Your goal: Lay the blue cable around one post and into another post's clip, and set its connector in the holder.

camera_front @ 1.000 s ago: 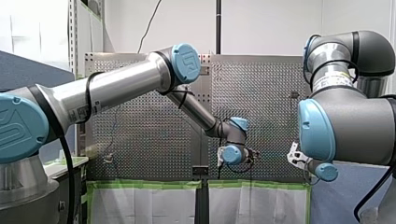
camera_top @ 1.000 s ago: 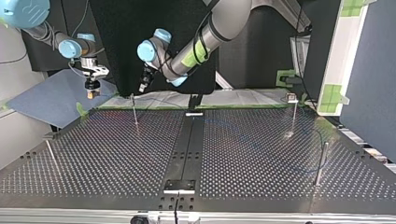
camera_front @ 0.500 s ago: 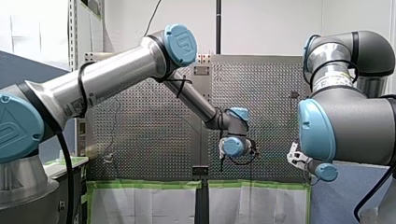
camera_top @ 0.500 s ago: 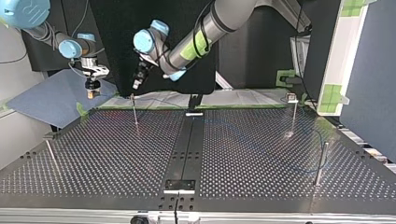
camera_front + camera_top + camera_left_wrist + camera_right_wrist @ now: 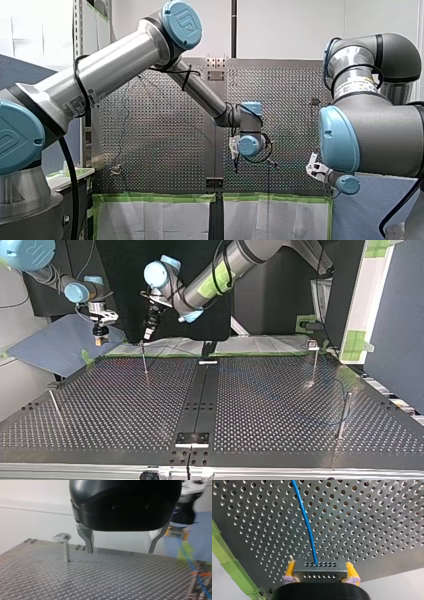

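Note:
My right gripper is shut with its yellow pads on a grey connector block. The blue cable runs from the block out over the perforated plate. In the top view, that right gripper hangs off the table's far left corner, above a blue mat. My left gripper is open with nothing between its metal fingers. In the top view, the left gripper hovers just above the far left post. Faint blue cable lies near the right posts.
Thin posts stand at the top view's far right, near right and near left. A black strip with brackets runs down the table's middle. In the left wrist view a clip-topped post stands ahead of the fingers.
My left arm has raised its elbow, and its wrist has moved up and slightly toward the top view's left, near the far left post. My right arm has barely moved.

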Tool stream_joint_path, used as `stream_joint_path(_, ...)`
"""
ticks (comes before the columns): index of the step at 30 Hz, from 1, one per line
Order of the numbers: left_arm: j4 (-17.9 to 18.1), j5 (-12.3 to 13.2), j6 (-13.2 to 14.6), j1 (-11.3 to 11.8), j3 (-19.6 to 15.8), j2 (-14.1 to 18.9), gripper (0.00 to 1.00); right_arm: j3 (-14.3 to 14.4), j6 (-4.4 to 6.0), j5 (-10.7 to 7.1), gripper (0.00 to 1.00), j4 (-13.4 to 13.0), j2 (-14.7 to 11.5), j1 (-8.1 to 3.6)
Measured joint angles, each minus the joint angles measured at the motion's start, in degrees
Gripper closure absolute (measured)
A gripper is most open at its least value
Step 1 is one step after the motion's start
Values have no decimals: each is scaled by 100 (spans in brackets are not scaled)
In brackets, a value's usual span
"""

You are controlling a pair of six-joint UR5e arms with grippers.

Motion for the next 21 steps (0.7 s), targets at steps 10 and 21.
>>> stream_joint_path(10, 564, 9, -181, 63, -563, 563, 0, -2, 13, 0, 100, 14, 1, 41)
stream_joint_path(21, 1105, 26, -224, 132, -1103, 1104, 0, -2, 22, 1, 100, 14, 2, 58)
